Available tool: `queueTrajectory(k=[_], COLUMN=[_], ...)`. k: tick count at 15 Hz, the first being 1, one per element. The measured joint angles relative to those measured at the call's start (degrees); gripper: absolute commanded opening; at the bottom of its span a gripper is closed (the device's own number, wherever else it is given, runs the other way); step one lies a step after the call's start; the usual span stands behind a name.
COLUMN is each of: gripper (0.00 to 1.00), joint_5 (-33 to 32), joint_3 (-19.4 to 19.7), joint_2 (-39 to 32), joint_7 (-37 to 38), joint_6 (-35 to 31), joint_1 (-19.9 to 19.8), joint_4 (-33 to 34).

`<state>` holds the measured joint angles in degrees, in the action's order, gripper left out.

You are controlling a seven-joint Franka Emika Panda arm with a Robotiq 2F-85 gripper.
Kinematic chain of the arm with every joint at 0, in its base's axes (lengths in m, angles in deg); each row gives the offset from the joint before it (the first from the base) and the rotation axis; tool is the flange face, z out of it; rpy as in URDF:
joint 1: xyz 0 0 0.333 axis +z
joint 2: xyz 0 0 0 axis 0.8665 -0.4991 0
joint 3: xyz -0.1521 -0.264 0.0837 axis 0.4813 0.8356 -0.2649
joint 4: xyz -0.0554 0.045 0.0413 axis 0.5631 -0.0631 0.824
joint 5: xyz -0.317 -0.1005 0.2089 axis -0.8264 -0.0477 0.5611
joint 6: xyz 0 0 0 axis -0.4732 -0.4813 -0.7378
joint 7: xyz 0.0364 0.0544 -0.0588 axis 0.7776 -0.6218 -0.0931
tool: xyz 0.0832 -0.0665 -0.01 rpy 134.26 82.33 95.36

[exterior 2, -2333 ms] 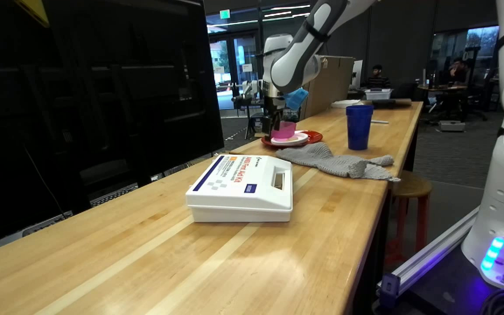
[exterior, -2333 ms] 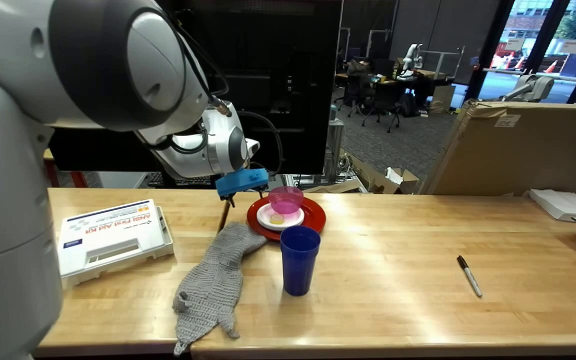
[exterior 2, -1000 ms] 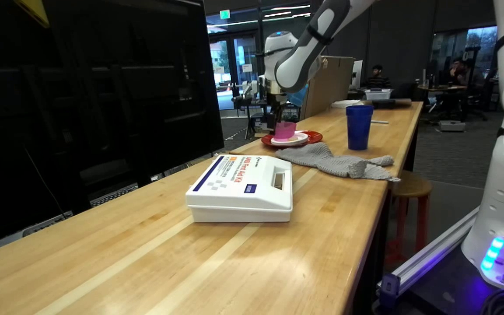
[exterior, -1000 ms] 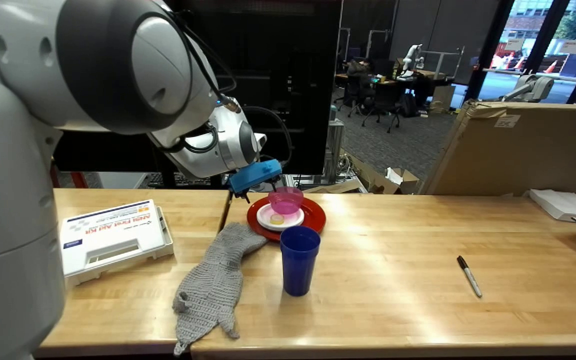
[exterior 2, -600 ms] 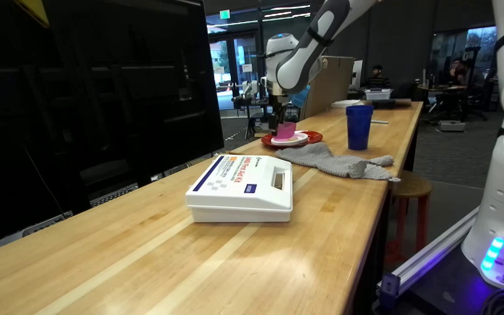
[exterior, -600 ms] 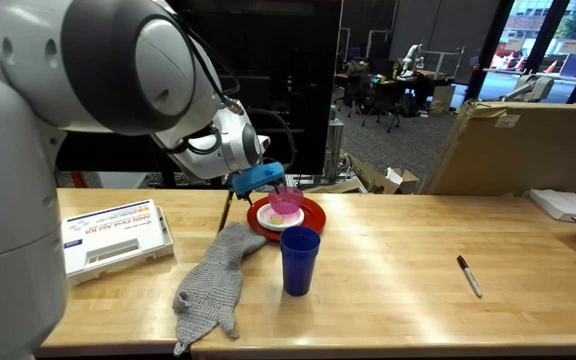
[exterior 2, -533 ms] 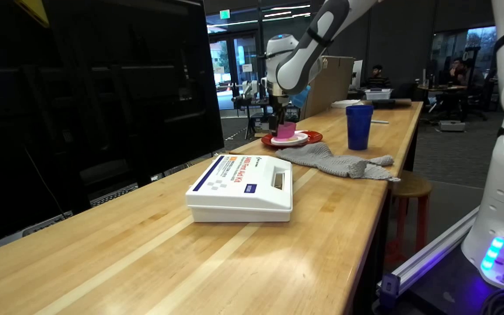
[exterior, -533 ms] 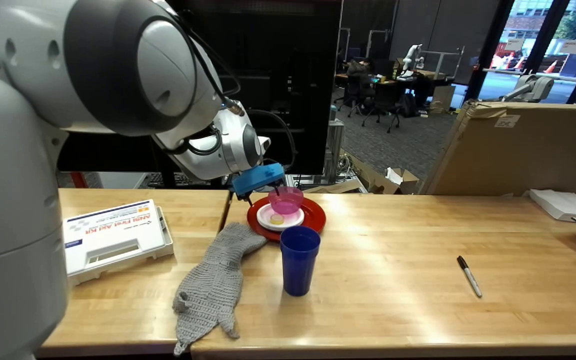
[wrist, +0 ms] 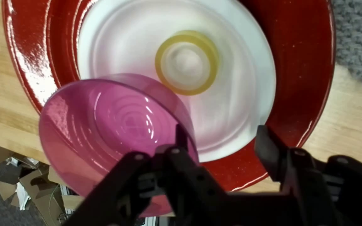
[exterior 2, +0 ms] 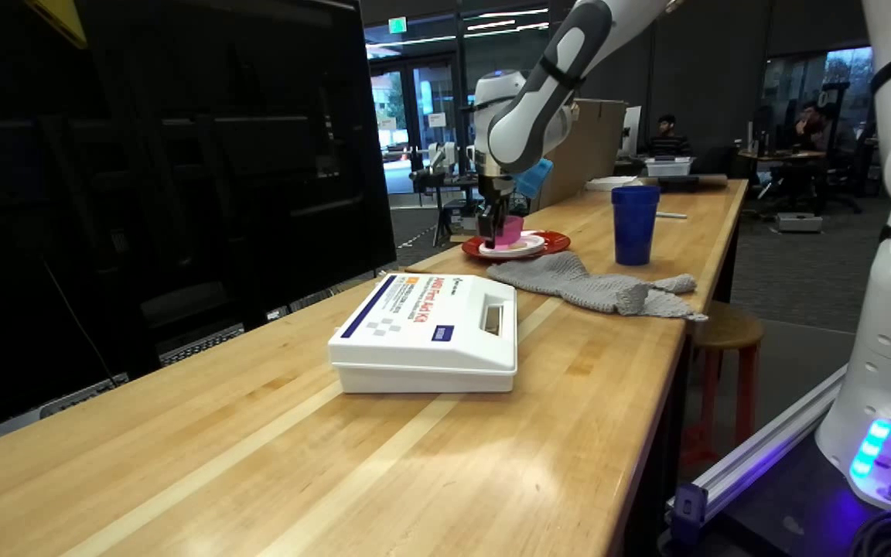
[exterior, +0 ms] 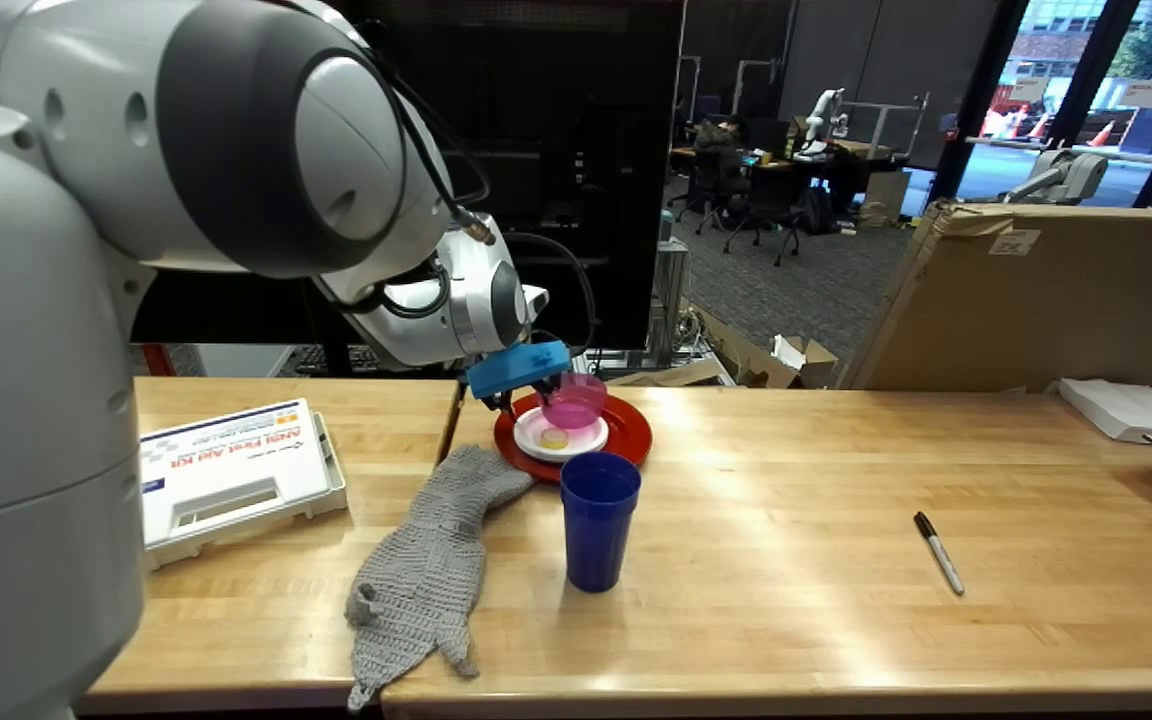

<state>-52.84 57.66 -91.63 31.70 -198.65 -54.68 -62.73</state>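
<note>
My gripper (wrist: 221, 135) is open and low over the plates; it also shows in both exterior views (exterior: 528, 404) (exterior 2: 493, 232). In the wrist view one finger is over the inside of a translucent pink bowl (wrist: 127, 119), and the other is outside its rim. Whether a finger touches the bowl I cannot tell. The bowl, also in both exterior views (exterior: 578, 402) (exterior 2: 513, 226), rests on a white plate (wrist: 264, 78), which lies on a red plate (wrist: 303, 62). A small yellow-rimmed round piece (wrist: 212, 67) lies on the white plate beside the bowl.
A blue cup (exterior: 598, 535) stands in front of the plates. A grey knitted cloth (exterior: 426, 560) lies against the red plate. A white first aid kit (exterior: 236, 465), a marker (exterior: 939, 553) and a large cardboard piece (exterior: 1046, 300) are farther off. A black screen (exterior 2: 144, 193) stands behind the table.
The arm has moved towards the plates and my gripper has come down, its fingers now lower at the pink bowl. The bowl seems shifted very slightly. The other things have not moved.
</note>
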Motion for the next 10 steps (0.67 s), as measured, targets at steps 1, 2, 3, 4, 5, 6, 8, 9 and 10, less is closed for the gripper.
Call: queueTrajectory(k=[1,2,3,4,5,6,8,9,10], gripper=[0.19,0.12,0.04,0.01,0.0,0.0,0.01,0.01,0.01], joint_5=[0.33,0.49,0.59,0.66,0.66,0.67,0.66,0.67,0.67], joint_3=[0.0,0.0,0.0,0.0,0.0,0.0,0.0,-0.03,-0.06], joint_2=[-0.05,-0.08,-0.08,-0.08,-0.08,-0.08,0.03,0.16,0.25], joint_7=[0.0,0.0,0.0,0.0,0.01,0.01,0.01,0.01,0.03], joint_6=[0.0,0.0,0.0,0.0,0.03,0.04,0.11,0.37,0.58], joint_1=[-0.08,-0.16,-0.26,-0.31,-0.32,-0.32,-0.28,-0.26,-0.24], joint_4=[0.0,0.0,0.0,0.0,0.0,0.01,0.36,0.55,0.59])
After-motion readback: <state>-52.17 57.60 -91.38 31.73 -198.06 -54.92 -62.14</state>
